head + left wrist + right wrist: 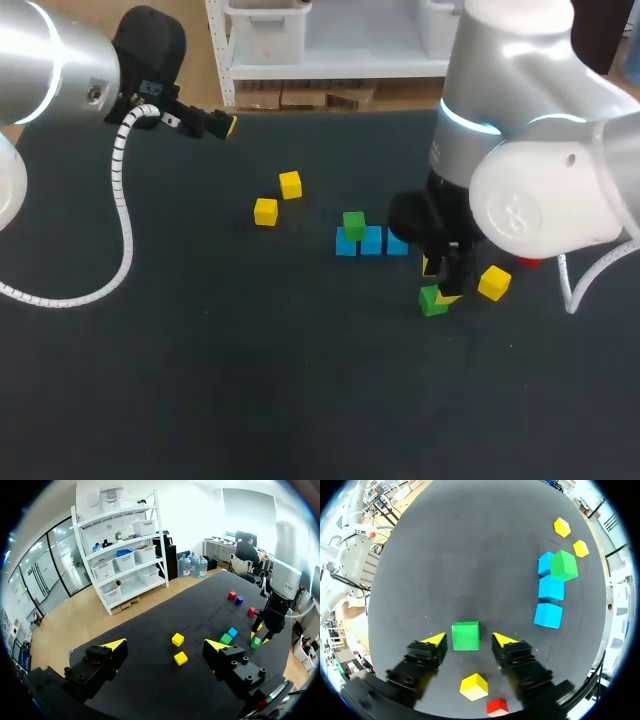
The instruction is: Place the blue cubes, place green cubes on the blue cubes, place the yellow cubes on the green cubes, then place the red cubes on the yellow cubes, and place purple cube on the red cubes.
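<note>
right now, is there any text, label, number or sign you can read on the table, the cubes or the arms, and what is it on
No text can be read anywhere.
Green plastic cube, blue plastic cube, yellow plastic cube, red plastic cube: plain faces, like the other cubes.
Black table top: no print.
Grey joint cap on the right arm: a raised emblem, too blurred to read.

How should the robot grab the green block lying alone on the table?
Pinch the green cube by its two flat opposite sides, coming straight down. It sits flat on the table, and the right end effector straddles it, open and square to those sides.
</note>
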